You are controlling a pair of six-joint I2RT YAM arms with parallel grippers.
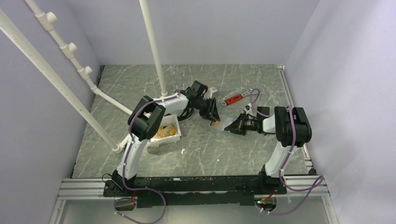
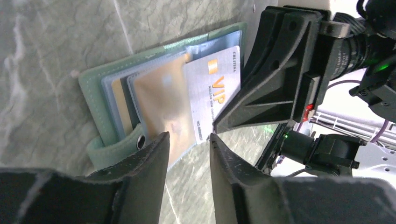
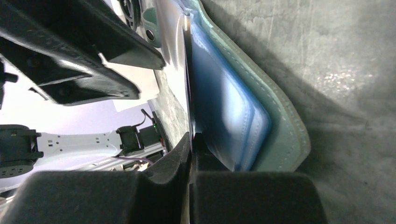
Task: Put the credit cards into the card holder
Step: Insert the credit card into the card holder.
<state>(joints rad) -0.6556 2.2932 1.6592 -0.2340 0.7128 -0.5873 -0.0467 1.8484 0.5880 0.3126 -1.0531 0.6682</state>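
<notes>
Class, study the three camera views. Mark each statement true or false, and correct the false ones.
1. The card holder lies open on the table. True.
2. The red-handled wrench lies in the white tray. False: it lies on the table beyond the grippers; the tray holds gold cards.
3. The left gripper has its fingers apart. True.
4. The VIP card lies on bare table, away from the holder. False: it rests on the open holder's pockets.
5. The right gripper is wide open. False: it is shut on a thin leaf of the holder.
</notes>
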